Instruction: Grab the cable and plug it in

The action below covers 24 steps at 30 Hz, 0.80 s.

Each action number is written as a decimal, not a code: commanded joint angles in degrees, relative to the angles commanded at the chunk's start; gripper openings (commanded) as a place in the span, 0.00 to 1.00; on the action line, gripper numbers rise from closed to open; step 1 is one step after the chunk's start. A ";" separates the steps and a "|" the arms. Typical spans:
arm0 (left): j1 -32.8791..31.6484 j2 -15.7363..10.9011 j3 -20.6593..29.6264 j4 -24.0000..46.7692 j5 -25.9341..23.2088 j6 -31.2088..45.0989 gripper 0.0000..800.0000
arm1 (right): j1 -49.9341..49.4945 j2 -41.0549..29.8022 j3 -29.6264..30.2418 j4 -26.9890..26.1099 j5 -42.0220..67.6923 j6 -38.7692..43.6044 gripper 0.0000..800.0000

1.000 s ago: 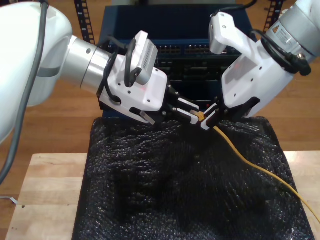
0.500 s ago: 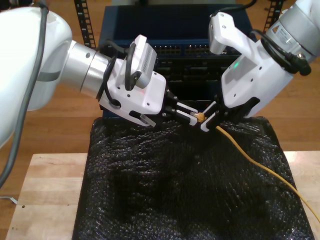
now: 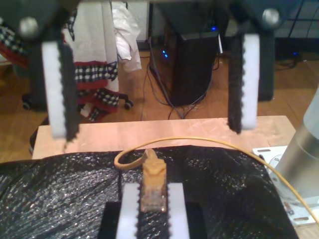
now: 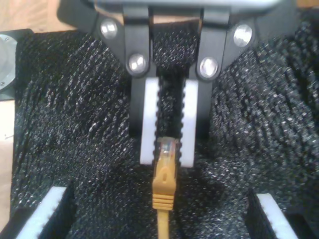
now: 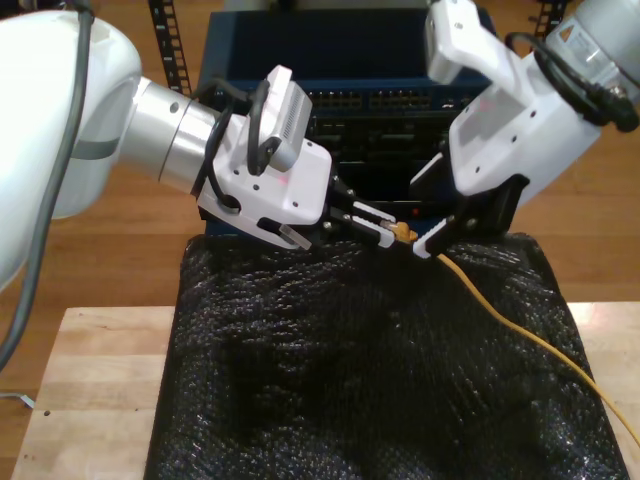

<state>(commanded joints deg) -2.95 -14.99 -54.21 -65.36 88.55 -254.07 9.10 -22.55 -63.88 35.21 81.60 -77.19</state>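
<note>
The yellow-orange cable [image 5: 520,340] trails across the black mat toward the exterior view's lower right. Its clear plug [image 4: 167,148] sits pinched between the white pads of my first gripper [image 5: 386,230], which is shut on it; the orange boot [image 4: 164,184] sticks out past the fingertips. The first wrist view has the same plug [image 3: 153,196] at my first gripper [image 3: 153,191]. My second gripper [image 5: 432,215] faces it from the exterior view's right, open, its fingers [image 4: 50,214] spread wide on either side of the cable [image 4: 163,221] and not touching it.
A blue network switch [image 5: 370,100] with rows of ports stands behind both grippers. The black bubble mat [image 5: 350,380] covers a wooden table [image 5: 90,380]. In the first wrist view an arm base [image 3: 304,149] and a computer tower [image 3: 192,59] appear.
My second gripper has opened, letting go of the cable, and has lifted up and back toward the exterior view's right. My first gripper keeps its hold on the plug.
</note>
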 joint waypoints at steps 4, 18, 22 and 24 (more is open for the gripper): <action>2.46 1.41 0.09 -3.52 2.02 -2.20 0.00 | 0.18 0.09 -1.93 0.09 0.26 -0.09 1.00; 12.48 4.84 0.09 -5.63 14.77 -8.88 0.00 | 0.00 -3.87 -5.01 0.09 0.00 -4.92 1.00; 13.19 5.01 -0.09 -5.71 15.91 -9.85 0.00 | 0.26 -8.53 -4.84 -0.09 -0.09 -8.97 1.00; 13.19 5.27 -0.09 -5.80 16.44 -10.02 0.00 | 0.35 -10.02 -4.31 -0.09 -0.18 -10.99 1.00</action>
<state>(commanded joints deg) 10.24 -9.71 -54.30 -71.16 104.99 -264.09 9.45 -32.57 -68.19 35.12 81.43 -88.18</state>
